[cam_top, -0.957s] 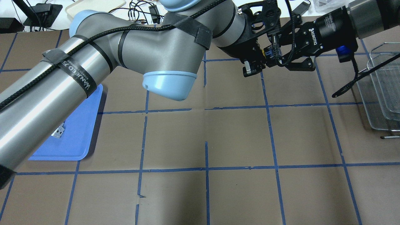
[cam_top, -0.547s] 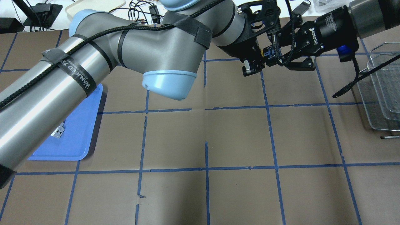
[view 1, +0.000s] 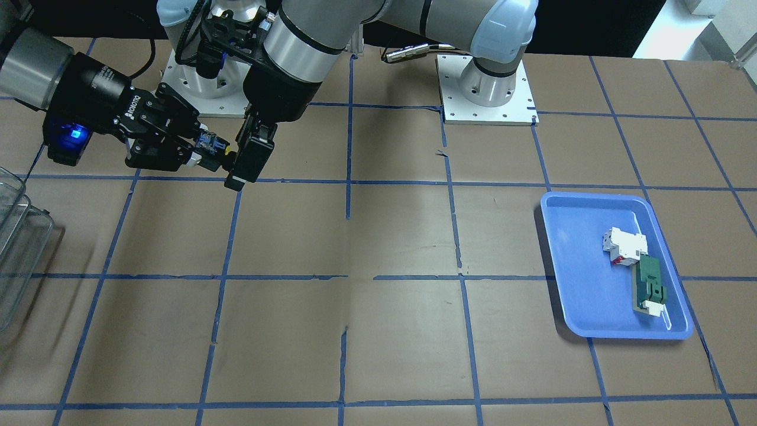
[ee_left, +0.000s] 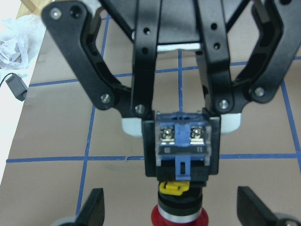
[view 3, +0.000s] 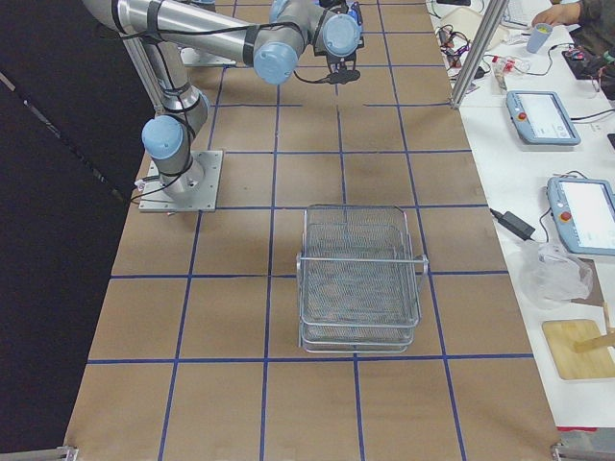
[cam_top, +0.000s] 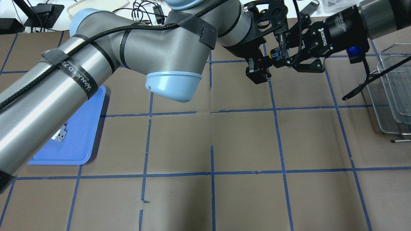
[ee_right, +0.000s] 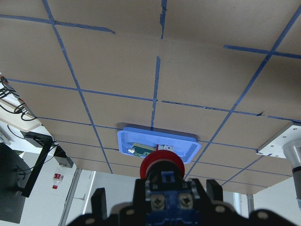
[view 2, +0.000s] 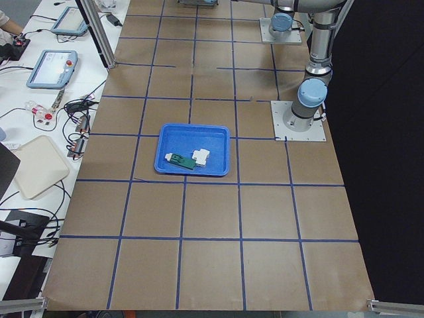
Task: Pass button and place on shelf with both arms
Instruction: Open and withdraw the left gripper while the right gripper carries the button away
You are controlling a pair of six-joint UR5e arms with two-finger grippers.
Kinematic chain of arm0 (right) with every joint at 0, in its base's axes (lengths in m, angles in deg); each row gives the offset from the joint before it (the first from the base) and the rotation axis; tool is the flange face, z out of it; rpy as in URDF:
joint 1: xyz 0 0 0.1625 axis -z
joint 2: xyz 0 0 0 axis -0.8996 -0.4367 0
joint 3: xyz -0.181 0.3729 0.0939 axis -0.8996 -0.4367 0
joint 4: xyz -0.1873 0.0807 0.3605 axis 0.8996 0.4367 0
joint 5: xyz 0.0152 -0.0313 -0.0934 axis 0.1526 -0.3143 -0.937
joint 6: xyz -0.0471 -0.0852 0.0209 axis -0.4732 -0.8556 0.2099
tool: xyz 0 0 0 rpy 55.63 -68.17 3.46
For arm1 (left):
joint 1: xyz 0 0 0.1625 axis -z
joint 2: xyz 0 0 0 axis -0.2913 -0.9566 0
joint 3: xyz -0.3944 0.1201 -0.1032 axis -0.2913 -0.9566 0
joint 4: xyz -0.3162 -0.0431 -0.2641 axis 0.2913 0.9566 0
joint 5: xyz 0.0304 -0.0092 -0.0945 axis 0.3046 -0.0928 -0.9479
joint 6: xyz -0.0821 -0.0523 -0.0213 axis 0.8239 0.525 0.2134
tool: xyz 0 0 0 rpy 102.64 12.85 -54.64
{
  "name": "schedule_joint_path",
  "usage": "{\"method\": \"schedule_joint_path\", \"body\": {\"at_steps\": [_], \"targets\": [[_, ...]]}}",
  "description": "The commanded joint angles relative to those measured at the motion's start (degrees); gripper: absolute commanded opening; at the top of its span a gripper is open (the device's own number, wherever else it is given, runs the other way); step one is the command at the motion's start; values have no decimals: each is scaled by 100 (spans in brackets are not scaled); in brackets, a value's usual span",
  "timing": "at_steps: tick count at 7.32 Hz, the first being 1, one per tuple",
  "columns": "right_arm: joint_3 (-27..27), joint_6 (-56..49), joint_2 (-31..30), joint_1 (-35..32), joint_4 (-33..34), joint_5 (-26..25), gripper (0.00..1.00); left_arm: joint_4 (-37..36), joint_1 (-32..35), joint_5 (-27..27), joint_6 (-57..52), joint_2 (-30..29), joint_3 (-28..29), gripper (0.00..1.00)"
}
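Two parts, a white breaker block (view 1: 624, 244) and a green flat part (view 1: 649, 287), lie in the blue tray (view 1: 579, 284) on the robot's left. From overhead the left arm (cam_top: 64, 96) hides most of the tray. The shelf (cam_top: 390, 93) stands at the right table edge, well apart from both grippers. Farther back, in mid-air, the right gripper (cam_top: 281, 59) is clamped on the button (ee_left: 182, 149) by its contact block. The left gripper (cam_top: 259, 67) is spread wide around the red cap, not touching it.

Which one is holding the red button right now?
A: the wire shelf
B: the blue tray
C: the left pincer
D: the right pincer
D: in the left wrist view the right pincer is clamped on the clear-blue block of the button, while the left pincer has its fingers wide apart, not touching the red cap.
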Motion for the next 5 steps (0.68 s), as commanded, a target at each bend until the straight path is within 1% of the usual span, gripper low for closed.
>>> {"method": "schedule_joint_path", "body": {"at_steps": [1, 2, 3, 4, 5], "targets": [[-146, -694, 30, 213, 127, -823, 17, 88, -24, 438, 471, 89, 26, 100], [-347, -1292, 21, 293, 58, -1429, 17, 219, -33, 834, 1032, 142, -26, 100], [-514, -1837, 56, 294, 57, -1870, 17, 499, -94, 1073, 1577, 177, -78, 100], [-560, -2835, 161, 320, 100, -2562, 17, 798, -365, 1223, 2087, 204, -79, 100], [-647, -3680, 275, 486, 127, -3125, 15, 1236, -576, 1468, 2684, 248, -96, 100]]}}
